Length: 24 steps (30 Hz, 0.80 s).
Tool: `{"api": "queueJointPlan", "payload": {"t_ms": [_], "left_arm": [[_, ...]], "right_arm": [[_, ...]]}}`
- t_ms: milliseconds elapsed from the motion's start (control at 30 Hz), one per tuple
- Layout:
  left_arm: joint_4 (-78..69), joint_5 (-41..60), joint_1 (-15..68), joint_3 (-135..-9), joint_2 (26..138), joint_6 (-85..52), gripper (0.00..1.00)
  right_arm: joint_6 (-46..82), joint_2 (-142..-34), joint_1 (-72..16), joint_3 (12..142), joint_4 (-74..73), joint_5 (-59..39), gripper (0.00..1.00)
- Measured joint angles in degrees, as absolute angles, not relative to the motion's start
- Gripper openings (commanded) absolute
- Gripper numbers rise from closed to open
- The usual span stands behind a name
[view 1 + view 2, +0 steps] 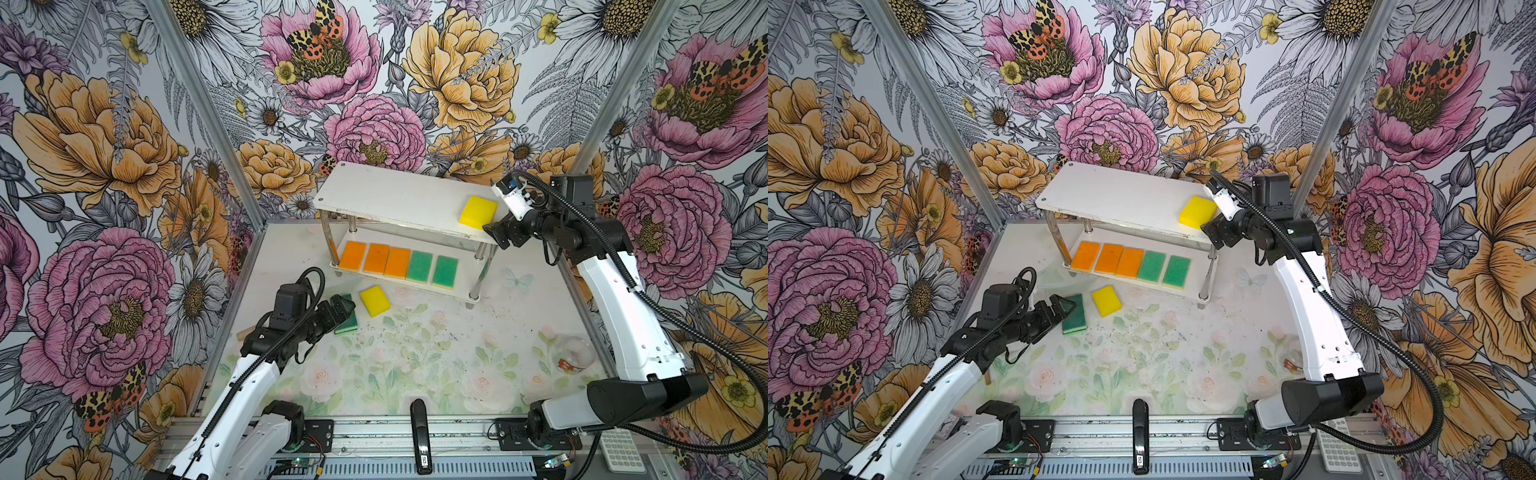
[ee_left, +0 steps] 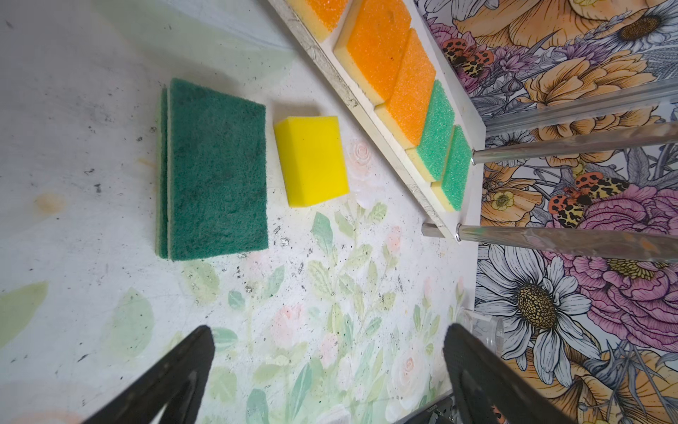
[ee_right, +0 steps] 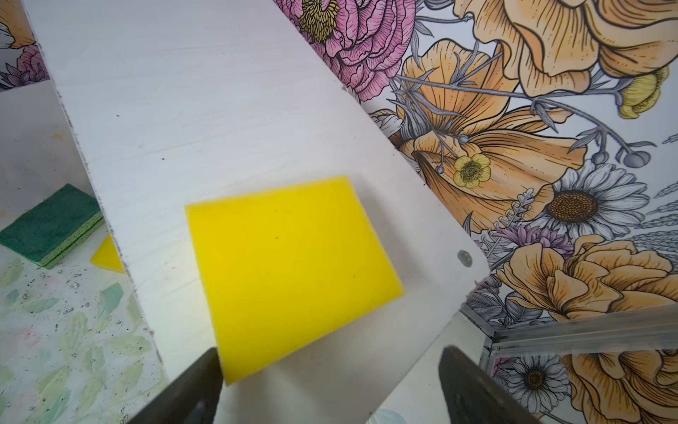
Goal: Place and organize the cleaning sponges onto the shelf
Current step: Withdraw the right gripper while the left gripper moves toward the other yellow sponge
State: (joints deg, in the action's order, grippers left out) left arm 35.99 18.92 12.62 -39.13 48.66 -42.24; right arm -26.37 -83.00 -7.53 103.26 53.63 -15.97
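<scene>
the floral counter [image 1: 415, 353] fills the floor of the cell. at its far middle stands the shelf [image 1: 395, 195], two white boards on chrome posts. the left arm [image 1: 232, 395] reaches in from the near left. the right arm [image 1: 623, 316] rises from the near right to the shelf's right end.

the left claw [image 1: 343, 306] hangs low over the counter, left of centre and near of the shelf. in the left wrist view its fingers [image 2: 183, 367] stand wide apart with only bare counter between them. the right claw [image 1: 496, 232] sits just off the right end of the top board. its fingers [image 3: 205, 370] are spread wide too, pinching nothing.

two dark green sponges [image 1: 347, 324] lie stacked flat on the counter, the top one shifted so the lower one's edge shows. the left wrist view shows the stack ahead of the left claw, not between its fingers. the loose yellow sponge [image 1: 375, 301] lies just right of that stack, a narrow gap between them.

the upper yellow sponge [image 1: 478, 212] lies flat at the right end of the top board, one corner just beside a finger of the right claw. on the lower board, three orange sponges [image 1: 376, 258] form a row from the left. two light green sponges [image 1: 419, 267] continue it to the right, all five side by side.
</scene>
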Motion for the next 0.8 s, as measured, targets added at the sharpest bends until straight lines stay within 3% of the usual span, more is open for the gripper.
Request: {"api": "queueJointPlan", "payload": {"t_ms": [367,800], "left_arm": [[35.99,17.17,14.61,-39.24,49.23,-42.26,0.99],[35.7,0.51,30.17,-46.46,62.0,-47.11,0.99]], "right_arm": [[-25.67,-80.42,-7.16,101.58,53.04,-18.33,0.95],[-12.36,-65.08,-9.37,93.84,52.77,-31.27,0.97]]}}
